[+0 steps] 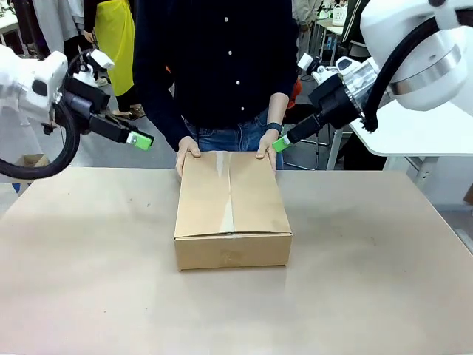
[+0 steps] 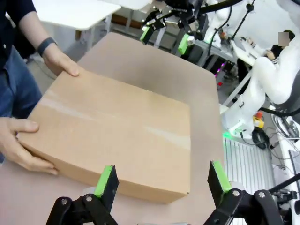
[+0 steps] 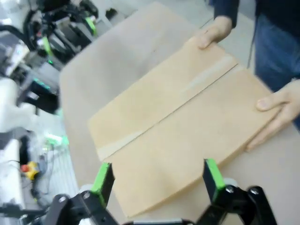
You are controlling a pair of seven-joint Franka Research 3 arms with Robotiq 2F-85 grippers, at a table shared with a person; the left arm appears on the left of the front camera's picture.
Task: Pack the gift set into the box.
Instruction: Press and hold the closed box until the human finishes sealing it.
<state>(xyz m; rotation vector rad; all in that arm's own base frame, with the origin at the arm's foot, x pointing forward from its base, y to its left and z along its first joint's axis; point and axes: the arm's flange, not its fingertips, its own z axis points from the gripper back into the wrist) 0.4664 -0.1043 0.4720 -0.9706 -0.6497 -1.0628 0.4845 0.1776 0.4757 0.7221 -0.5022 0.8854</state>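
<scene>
Two empty grippers, left gripper and right gripper, fingers spread, hover above the box, closed up below them. Guessing the next move is opening it.

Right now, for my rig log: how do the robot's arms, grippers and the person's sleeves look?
White left arm and right arm, each with a thick black cable. Black left gripper and right gripper, green pads. The person wears dark sleeves, a dark wristband.

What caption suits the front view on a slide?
A person holds the closed box, with the robot's left hand and right hand hovering either side.
</scene>
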